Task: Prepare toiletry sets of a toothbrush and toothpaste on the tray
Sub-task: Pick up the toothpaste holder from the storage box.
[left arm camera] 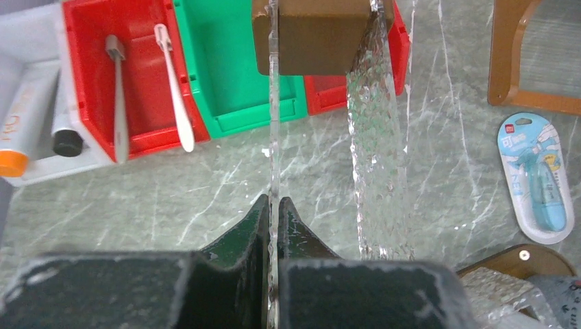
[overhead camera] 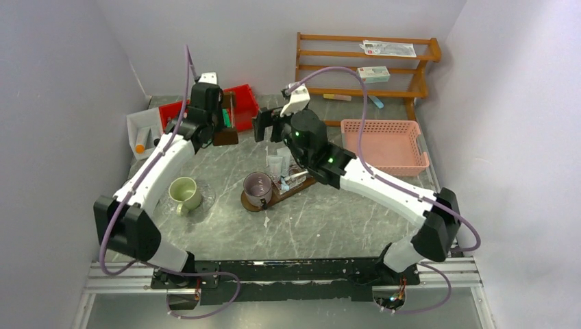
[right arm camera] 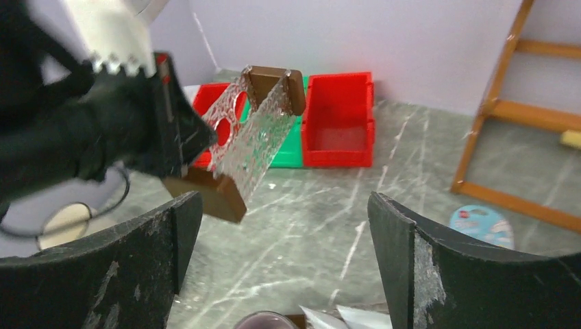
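Your left claw (left arm camera: 274, 205) is pinched shut on one thin wall of a clear rack (left arm camera: 377, 137) of knobbly see-through plastic with round holes and brown wooden end blocks, and holds it in the air over the far-left part of the worktop (overhead camera: 329, 226). Just beyond it sit the bins: a red bin (left arm camera: 137, 68) with a grey toothbrush (left arm camera: 116, 96) and a white toothbrush (left arm camera: 172, 89) lying in it, a green bin (left arm camera: 226, 68) to its right, a second red bin (right arm camera: 339, 120) past that, and a white bin (overhead camera: 146, 122) at the left holding an orange-capped tube (left arm camera: 14, 147). Your right claw (right arm camera: 282, 205) stands wide open with nothing between its fingers, facing the rack from the right, so the two claws crowd the same far-middle patch. The tray (overhead camera: 284, 195) lies mid-worktop, partly under the right arm, with a mauve mug (overhead camera: 258, 186) on its near-left end and pale packets beside it, too small to identify. A pale green mug (overhead camera: 183, 193) stands apart to the left on a clear dish (overhead camera: 205, 199). A pink basket (overhead camera: 384, 144) sits at the right, and a wooden shelf (overhead camera: 322, 36) against the far wall carries a few packs. The worktop is grey-green marbled stone with white veins; the walls are plain pale lilac. A blue blister pack (left arm camera: 538, 178) lies near the shelf's foot — it has a red logo, but the print is not readable.
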`<state>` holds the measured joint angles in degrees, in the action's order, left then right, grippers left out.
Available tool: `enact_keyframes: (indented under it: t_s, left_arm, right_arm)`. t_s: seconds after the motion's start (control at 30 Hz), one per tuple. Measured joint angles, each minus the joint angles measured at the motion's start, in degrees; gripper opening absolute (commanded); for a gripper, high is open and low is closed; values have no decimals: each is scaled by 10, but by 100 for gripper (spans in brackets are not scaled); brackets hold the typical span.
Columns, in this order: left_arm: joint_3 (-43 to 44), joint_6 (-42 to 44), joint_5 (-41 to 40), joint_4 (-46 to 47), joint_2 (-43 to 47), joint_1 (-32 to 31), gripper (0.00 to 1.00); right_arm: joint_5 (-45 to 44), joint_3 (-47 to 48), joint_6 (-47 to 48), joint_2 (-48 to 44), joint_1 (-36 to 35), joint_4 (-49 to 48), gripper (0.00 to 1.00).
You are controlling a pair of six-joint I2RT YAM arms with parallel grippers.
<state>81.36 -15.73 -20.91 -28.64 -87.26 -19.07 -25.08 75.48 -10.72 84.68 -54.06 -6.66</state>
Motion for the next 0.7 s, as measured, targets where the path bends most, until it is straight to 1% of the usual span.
enact_keyframes:
  t_s: [0.13,0.3,0.5,0.7]
  left_arm:
    - [-51,30,-33,26,52,-26,5]
    - [-87,69,-81,64,79,-65,5]
    - [-104,108,-136,89,83,-114,5]
    - [-105,128,-172,100,83,-141,5]
  right_arm:
    - [47,48,-96,47,37,30,88]
    - [104,84,-188,93,74,60,86]
    - [149,136,-241,148,73,89,84]
    - [168,174,-266,191,72,113,80]
